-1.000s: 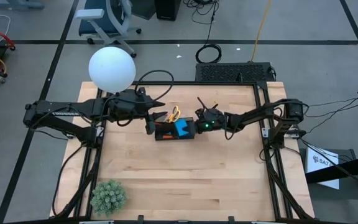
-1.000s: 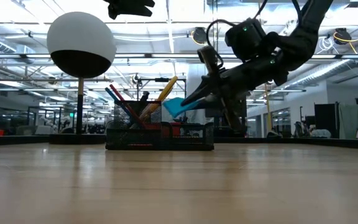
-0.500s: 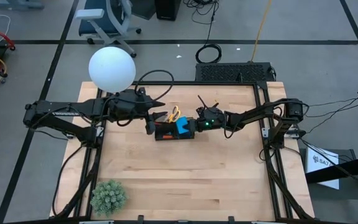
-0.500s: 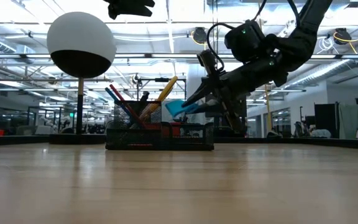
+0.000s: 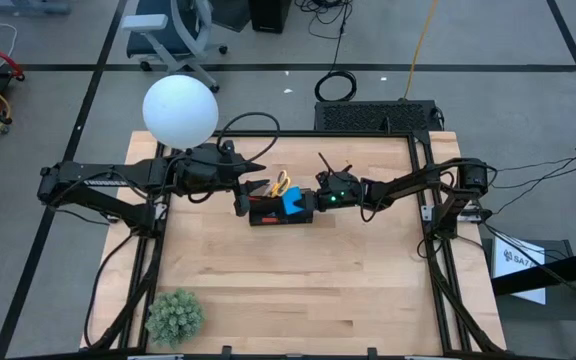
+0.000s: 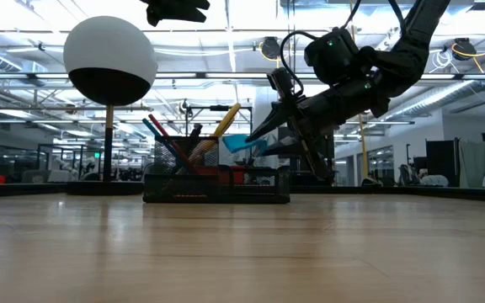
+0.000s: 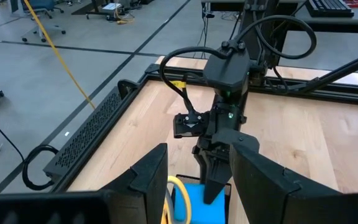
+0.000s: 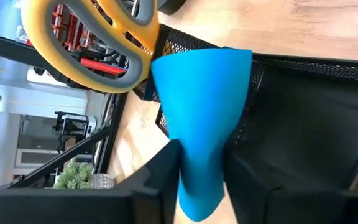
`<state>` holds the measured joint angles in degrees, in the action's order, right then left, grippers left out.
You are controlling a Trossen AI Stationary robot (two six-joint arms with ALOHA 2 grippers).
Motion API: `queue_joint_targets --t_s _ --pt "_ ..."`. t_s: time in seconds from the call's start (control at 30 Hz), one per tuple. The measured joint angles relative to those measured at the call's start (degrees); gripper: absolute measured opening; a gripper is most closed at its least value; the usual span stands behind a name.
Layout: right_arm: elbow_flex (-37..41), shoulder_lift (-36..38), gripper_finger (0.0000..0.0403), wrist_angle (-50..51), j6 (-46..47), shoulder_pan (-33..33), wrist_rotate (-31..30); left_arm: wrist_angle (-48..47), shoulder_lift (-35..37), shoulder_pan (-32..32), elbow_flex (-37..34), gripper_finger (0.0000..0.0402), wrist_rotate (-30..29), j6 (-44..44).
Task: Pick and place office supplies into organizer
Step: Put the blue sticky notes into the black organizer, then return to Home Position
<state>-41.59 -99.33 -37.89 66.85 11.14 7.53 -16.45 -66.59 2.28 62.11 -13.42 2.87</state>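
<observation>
The black mesh organizer (image 5: 268,213) (image 6: 217,185) stands mid-table. It holds yellow-handled scissors (image 5: 281,181) (image 8: 86,37) and red and blue pens (image 6: 162,139), all leaning upright. A blue note pad (image 5: 294,203) (image 6: 241,143) (image 8: 201,93) slants over the organizer's right end. My right gripper (image 5: 313,200) (image 6: 263,139) (image 8: 202,152) reaches in from the table's right, open, with the pad's near end between its fingers. My left gripper (image 5: 258,186) (image 7: 194,180) hovers open above the organizer's left side with nothing in it. My right gripper has the blue note pad's near end (image 8: 201,180) between its parted fingers, coming slanting down from the table's right. Whether a finger still touches the pad, I cannot tell. The pad's far end (image 8: 204,68) lies over the organizer's mesh wall.
A white globe lamp (image 5: 180,110) (image 6: 109,61) stands at the table's far left, behind my left arm. A green plant (image 5: 174,316) sits at the near left corner. Bare wood (image 5: 298,290) stretches across the near half of the table.
My right gripper has opened where it stands, its fingers spreading apart around the blue note pad. The pad stays over the organizer's right end. My left gripper has kept still.
</observation>
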Motion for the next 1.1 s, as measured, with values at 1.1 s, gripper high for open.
queue_joint_targets --t_s 1.1 --pt "-0.03 11.19 0.0254 20.12 -3.06 6.53 11.76 -0.13 -0.02 0.00 0.02 0.0170 1.12 -1.49"
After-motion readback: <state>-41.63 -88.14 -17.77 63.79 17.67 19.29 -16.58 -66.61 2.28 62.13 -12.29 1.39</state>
